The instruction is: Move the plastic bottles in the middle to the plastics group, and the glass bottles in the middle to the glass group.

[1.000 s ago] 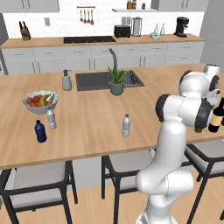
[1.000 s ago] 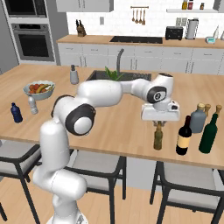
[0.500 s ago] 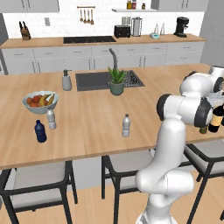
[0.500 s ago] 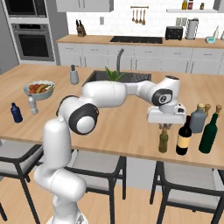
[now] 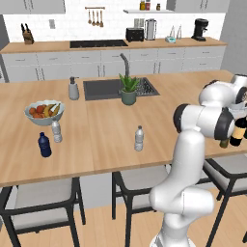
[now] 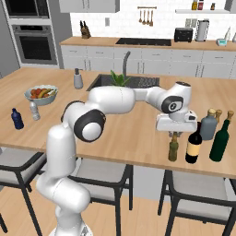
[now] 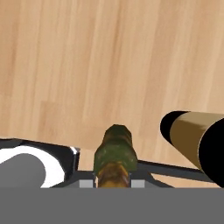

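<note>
My gripper (image 6: 174,134) is shut on the neck of the slim olive-brown beer bottle (image 6: 173,148), which stands upright near the counter's front edge. In the hand view its neck (image 7: 113,153) fills the space between my fingertips. Just right of it stands the dark wine bottle (image 6: 193,144) with a cream label, also seen in the hand view (image 7: 194,140). Behind are the grey-blue bottle (image 6: 208,126) and a small amber bottle (image 6: 218,115). The clear water bottle (image 5: 139,138) stands alone mid-counter. Far left are the navy-blue bottle (image 5: 45,144) and another clear bottle (image 5: 57,131).
A tall green bottle (image 6: 220,140) stands right of the wine bottle. A fruit bowl (image 5: 44,111), a soap dispenser (image 5: 73,89), the sink (image 5: 103,89) and a potted plant (image 5: 128,90) sit further back. Stools (image 6: 193,203) line the counter's front edge.
My gripper has carried the beer bottle to the right and a little lower, closer to the wine bottle. The other bottles have not moved.
</note>
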{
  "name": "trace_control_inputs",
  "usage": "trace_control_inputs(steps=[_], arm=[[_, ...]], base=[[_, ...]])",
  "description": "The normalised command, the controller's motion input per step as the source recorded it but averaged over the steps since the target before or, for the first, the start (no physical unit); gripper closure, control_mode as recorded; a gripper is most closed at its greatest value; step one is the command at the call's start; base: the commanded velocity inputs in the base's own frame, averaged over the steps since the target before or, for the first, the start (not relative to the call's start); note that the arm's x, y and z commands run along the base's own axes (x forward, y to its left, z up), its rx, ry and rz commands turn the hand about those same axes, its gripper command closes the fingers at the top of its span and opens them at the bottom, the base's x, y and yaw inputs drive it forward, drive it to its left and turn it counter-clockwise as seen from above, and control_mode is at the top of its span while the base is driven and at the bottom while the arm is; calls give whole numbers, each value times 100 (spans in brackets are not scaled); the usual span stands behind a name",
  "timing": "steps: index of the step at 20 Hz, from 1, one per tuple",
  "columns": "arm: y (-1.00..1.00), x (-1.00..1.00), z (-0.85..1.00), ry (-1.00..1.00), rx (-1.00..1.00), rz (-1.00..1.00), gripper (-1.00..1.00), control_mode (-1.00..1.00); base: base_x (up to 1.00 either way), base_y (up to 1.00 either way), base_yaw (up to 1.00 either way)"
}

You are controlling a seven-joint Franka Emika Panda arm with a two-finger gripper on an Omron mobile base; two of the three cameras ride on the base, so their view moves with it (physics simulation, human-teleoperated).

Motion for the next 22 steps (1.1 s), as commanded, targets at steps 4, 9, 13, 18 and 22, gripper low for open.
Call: trace_control_inputs(steps=[4, 9, 13, 18, 22], arm=[[0, 1, 0, -4, 0, 0, 100, -100], [0, 0, -3, -1, 0, 0, 100, -100], [2, 0, -5, -1, 0, 0, 100, -100], [6, 4, 0, -2, 0, -1, 100, -100], [4, 1, -2, -2, 0, -2, 100, -100]], base=[[0, 0, 0], [0, 0, 0], [0, 0, 0], [0, 0, 0], [0, 0, 0]])
